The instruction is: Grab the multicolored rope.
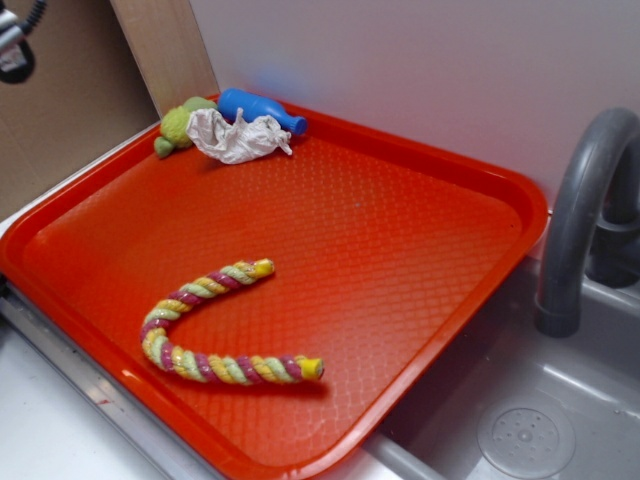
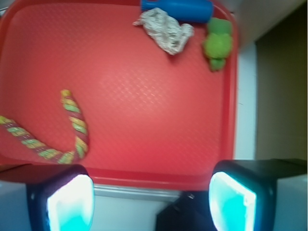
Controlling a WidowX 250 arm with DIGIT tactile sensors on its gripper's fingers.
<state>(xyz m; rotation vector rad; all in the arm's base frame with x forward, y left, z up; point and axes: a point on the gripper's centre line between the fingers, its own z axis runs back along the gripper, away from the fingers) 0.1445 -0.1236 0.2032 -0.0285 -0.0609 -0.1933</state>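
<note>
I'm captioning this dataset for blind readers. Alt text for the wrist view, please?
A multicolored rope lies bent in a V on a red tray, far from the open gripper below. A white rag, blue bottle and green plush toy sit along the far edge.

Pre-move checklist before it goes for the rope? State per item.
1. Multicolored rope in view on the red tray: ok.
2. Rope free of other items, curved and lying flat: ok.
3. Rag, green plush, blue bottle far from the rope, at the tray's back corner: ok.
4. Pincer open, empty: ok.
5. Pincer above the rope: not ok, rope sits off to one side in the wrist view.
</note>
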